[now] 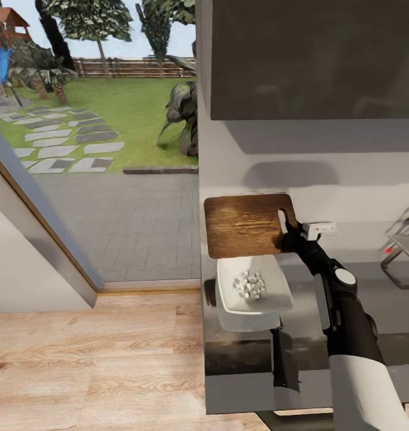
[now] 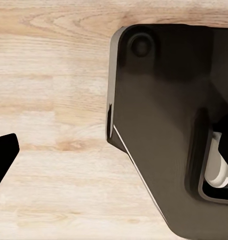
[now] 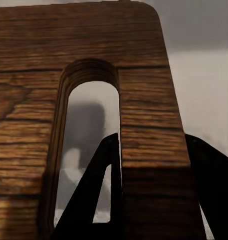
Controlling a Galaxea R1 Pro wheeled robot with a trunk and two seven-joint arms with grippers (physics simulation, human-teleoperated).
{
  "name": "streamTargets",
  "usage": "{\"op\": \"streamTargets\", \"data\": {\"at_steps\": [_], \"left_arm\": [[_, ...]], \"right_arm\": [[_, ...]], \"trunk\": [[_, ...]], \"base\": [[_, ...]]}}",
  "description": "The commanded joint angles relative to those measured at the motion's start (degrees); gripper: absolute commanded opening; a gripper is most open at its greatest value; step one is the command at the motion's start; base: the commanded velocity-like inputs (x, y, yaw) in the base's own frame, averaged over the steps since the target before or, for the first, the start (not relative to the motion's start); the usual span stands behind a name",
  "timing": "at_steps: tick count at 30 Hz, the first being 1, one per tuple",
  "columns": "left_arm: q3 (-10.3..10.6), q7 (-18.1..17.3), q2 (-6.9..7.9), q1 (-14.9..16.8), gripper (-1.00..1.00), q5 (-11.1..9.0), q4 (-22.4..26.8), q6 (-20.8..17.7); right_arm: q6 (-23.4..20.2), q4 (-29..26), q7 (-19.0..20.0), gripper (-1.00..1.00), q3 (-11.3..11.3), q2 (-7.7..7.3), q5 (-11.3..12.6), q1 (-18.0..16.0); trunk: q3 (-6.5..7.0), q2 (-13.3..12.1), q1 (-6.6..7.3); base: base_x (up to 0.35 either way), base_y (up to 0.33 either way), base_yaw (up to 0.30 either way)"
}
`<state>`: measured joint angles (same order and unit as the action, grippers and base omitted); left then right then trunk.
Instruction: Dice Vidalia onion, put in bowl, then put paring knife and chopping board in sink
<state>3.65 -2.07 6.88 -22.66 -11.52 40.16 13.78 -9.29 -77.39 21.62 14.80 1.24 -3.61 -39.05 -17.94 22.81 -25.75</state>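
Your right arm reaches forward over the bench (image 1: 372,281), forearm angled up and away from you, with the right gripper (image 1: 286,235) at the board's handle end. Its fingers (image 3: 88,200) are clamped on the board (image 1: 247,224): one dark finger passes through the slot, the other lies outside the edge, wood pinched between them. The board is dark brown with strong grain and rounded corners, held up off the bench just above the bowl (image 1: 252,296). Its long axis runs side to side, slot end toward your right. The white bowl sits on the bench holding pale diced pieces (image 1: 250,284). I cannot tell how your left gripper's fingers (image 2: 3,150) stand; floor lies below.
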Motion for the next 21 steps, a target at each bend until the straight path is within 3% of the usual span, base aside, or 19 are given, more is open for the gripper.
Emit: {"op": "streamTargets", "data": {"at_steps": [1, 8, 15, 21], "left_arm": [[0.2, -0.1, 0.07, 0.0, 1.00, -0.6, 0.0, 0.1], [0.2, -0.3, 0.07, 0.0, 1.00, -0.6, -1.1, 0.4], [0.2, -0.4, 0.00, 0.0, 1.00, -0.6, -1.9, 0.6], [0.2, -0.4, -0.02, 0.0, 1.00, -0.6, -2.1, 0.6]], "right_arm": [[-2.8, -0.9, 0.5, -1.00, 0.2, 0.08, -0.3, -0.1], [-14.8, -7.6, 0.4, -1.00, 0.1, -0.02, -0.3, -0.1], [-18.8, -9.2, 0.4, -1.00, 0.0, -0.01, -1.0, -0.1], [-19.3, -9.3, 0.3, -1.00, 0.0, -0.19, -2.2, -0.1]], "trunk": [[-0.09, 0.1, -0.04], [-0.09, 0.1, -0.04], [-0.09, 0.1, -0.04], [-0.09, 0.1, -0.04]], "base": [[0.000, 0.000, 0.000], [-0.001, 0.000, 0.000], [-0.221, -0.027, 0.000], [-0.322, -0.113, 0.000]]}}
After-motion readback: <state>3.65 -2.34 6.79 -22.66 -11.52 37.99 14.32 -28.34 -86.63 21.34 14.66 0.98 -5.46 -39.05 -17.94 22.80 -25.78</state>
